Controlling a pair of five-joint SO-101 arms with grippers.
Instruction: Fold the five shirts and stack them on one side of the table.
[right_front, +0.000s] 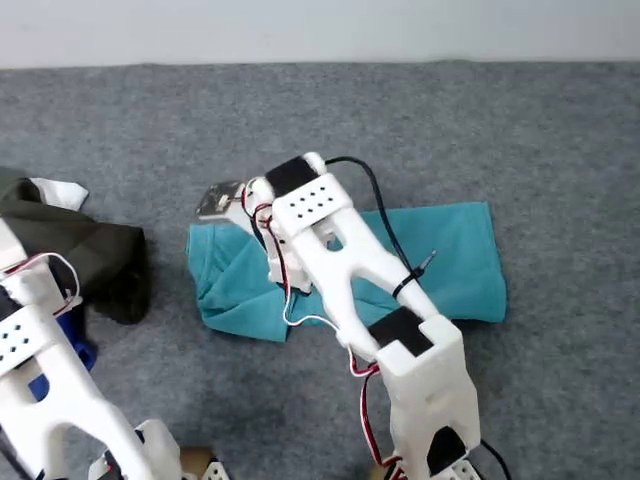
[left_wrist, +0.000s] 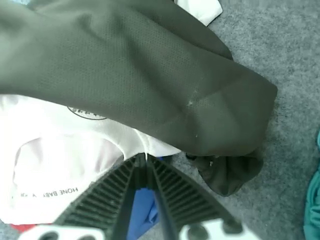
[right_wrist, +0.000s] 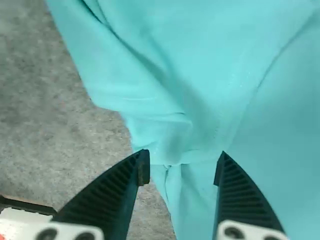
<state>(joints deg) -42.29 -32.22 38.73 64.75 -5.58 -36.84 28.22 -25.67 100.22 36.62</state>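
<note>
Teal shirt (right_front: 450, 262) lies long across the tabletop (right_front: 500, 130), its bunched end below the spread right pincer (right_wrist: 182, 159); left pincer (left_wrist: 145, 161) pressed together.

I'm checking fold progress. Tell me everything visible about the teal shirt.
The teal shirt is thin-looking fabric, lying on the grey mat near the middle, rectangular, partly folded, with wrinkled layers at the end nearer the dark shirt, which it doesn't touch. The right arm stretches above it; the open right gripper has its jaws either side of a bunched fold.
</note>
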